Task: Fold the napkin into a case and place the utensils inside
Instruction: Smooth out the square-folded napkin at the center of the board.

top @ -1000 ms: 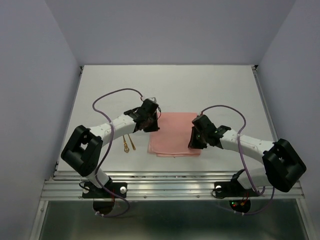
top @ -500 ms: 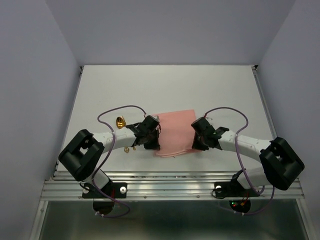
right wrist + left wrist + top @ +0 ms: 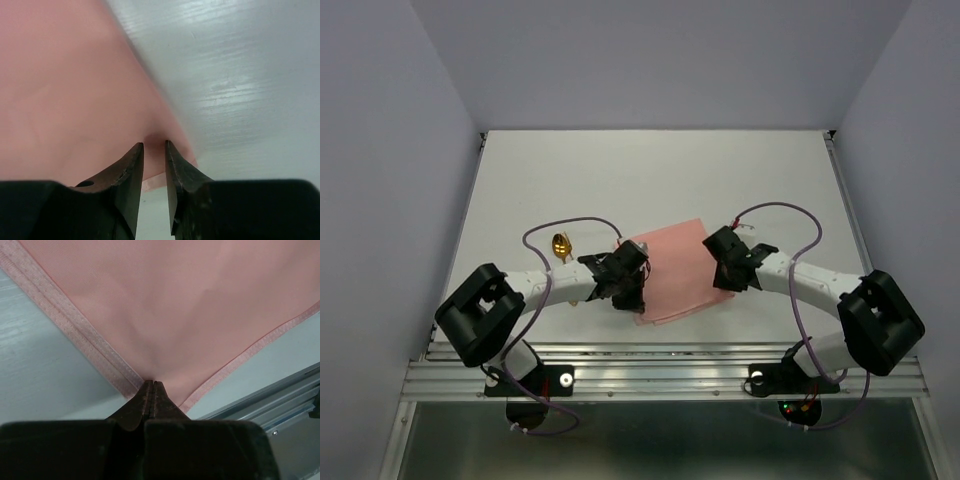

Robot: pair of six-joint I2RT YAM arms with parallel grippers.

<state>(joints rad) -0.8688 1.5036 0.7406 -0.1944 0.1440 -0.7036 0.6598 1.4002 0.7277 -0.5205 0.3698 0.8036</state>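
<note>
The white counter (image 3: 720, 170) carried everything, and the work sat in its near half, close to the metal rail (image 3: 670, 365) at the front edge.

The pink napkin (image 3: 675, 272) lay flat there between the two arms, turned askew so that one corner pointed toward the rail. It looked folded at least once: the left wrist view showed two hemmed edges stacked along one side. It was a broad, roughly square pad, though, not a narrow pocket, so by my reading the folding was only partly done and more folds were needed to make a case.

The left gripper (image 3: 152, 384) was clamped tight on a corner of the napkin, its fingers pressed together with the cloth fanning out from the tips. The right gripper (image 3: 154, 144) was at the opposite edge with its fingers a narrow gap apart. The cloth's border lay right at the tips, but I could not tell whether any of it was caught between them.

Only one utensil (image 3: 560, 243) showed clearly, a gold rounded head on the counter just behind the left arm (image 3: 545, 285), well apart from the napkin. The second could not be made out; the arm may have hidden it. Nothing gold lay on or in the cloth, so loading the utensils was not yet begun.
</note>
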